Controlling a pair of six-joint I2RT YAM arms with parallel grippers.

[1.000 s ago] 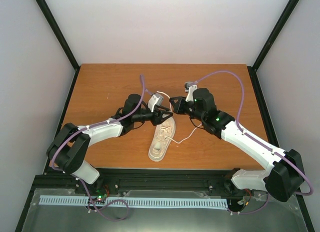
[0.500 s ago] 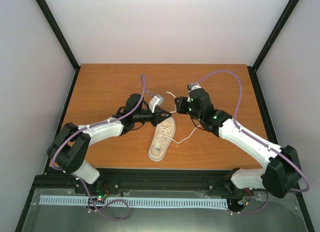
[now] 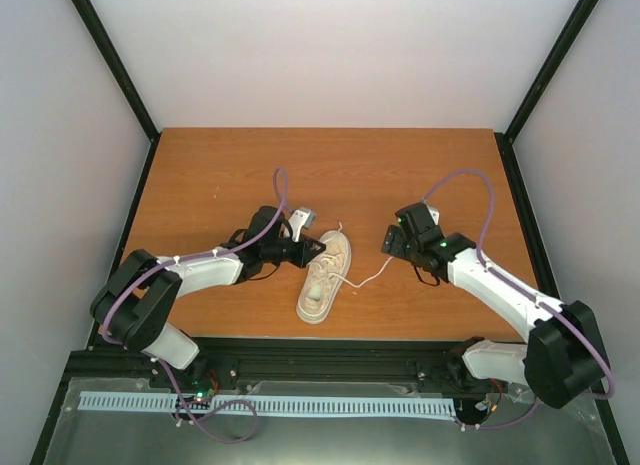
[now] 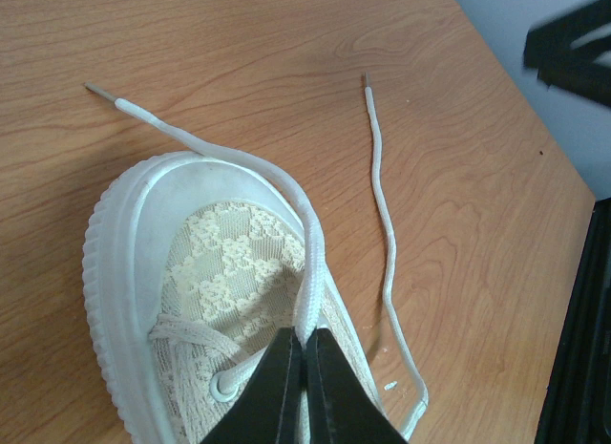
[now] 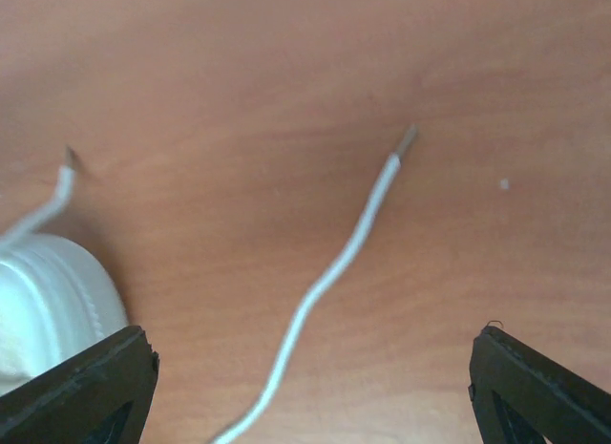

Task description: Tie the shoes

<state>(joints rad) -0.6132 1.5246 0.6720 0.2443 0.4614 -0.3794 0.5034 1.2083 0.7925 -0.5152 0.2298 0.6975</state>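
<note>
Top external view puts the cream sneaker [image 3: 322,283] near the middle of the counter [image 3: 210,175], sole down, its toe pointing away from the arm bases and tilted a little to the right. The left hand [image 3: 318,250] reaches the toe from the left. In the left wrist view its fingers [image 4: 277,391] are pressed together on the held lace [image 4: 307,263], which runs from the pinch over the toe cap and ends with its tip on the wood beyond the shoe. The right hand [image 3: 391,242] hovers to the right of the sneaker, apart from it and holding nothing. In the right wrist view its fingers [image 5: 81,382] stand spread wide to the two bottom corners. The coming move, as I read it, turns on the loose lace [image 5: 334,267]. It leaves the sneaker's right side and trails flat across the bare counter toward the right hand, well clear of the left hand. From the right wrist camera it runs up between the open fingers, slanting right, with its tip ahead of them. Its long axis therefore crosses the line along which the fingers would close, not along it. The right hand is plainly the nearer one, and a descent with little sideways correction looks enough to pinch that lace partway along. No crossing of the two laces shows yet.
</note>
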